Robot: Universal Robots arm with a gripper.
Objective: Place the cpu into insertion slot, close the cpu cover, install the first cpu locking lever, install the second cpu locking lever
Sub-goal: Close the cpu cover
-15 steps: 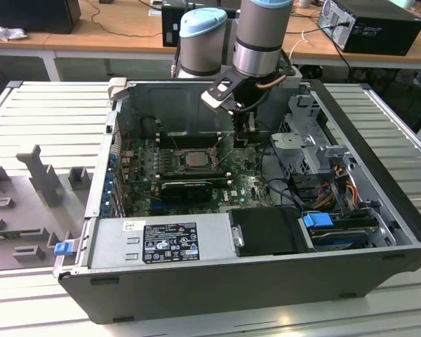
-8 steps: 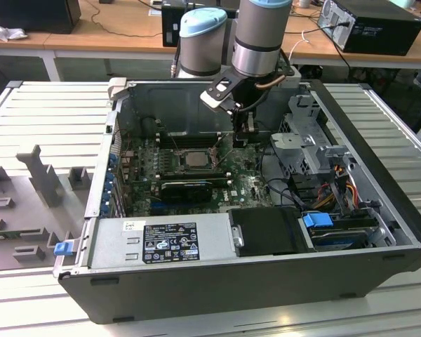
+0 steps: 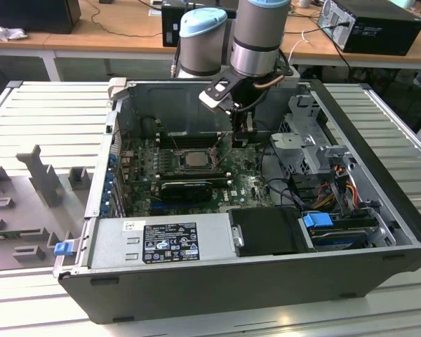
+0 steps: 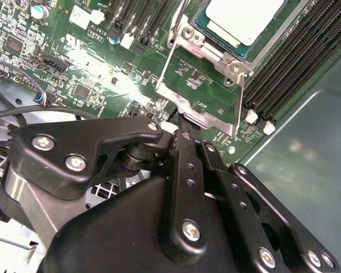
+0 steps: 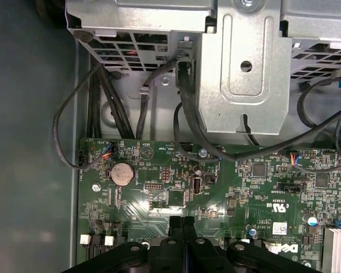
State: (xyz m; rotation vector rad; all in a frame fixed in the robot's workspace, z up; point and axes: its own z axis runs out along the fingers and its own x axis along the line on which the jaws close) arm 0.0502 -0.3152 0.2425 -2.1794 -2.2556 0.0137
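The cpu [image 3: 194,158] [image 4: 244,20] lies pale and flat in the insertion slot [image 4: 234,67], on the green motherboard [image 3: 144,175] inside the open computer case. The cpu cover [image 4: 204,115], a thin silvery frame, is tilted up off the slot, and green board shows through its cut-out. My gripper [image 3: 243,140] [image 4: 182,122] [image 5: 182,222] hangs to the exterior view's right of the slot. Its black fingers are shut together and the tips meet the cover's raised free edge. Whether they pinch that edge or only touch it, I cannot tell.
Black RAM slots [image 4: 295,62] run beside the socket. A grey drive cage [image 3: 312,140] [image 5: 244,68] with dangling cables [image 5: 184,114] stands on the exterior view's right. The power supply [image 3: 168,242] fills the case's near side. A black expansion card [image 3: 186,189] lies near the socket.
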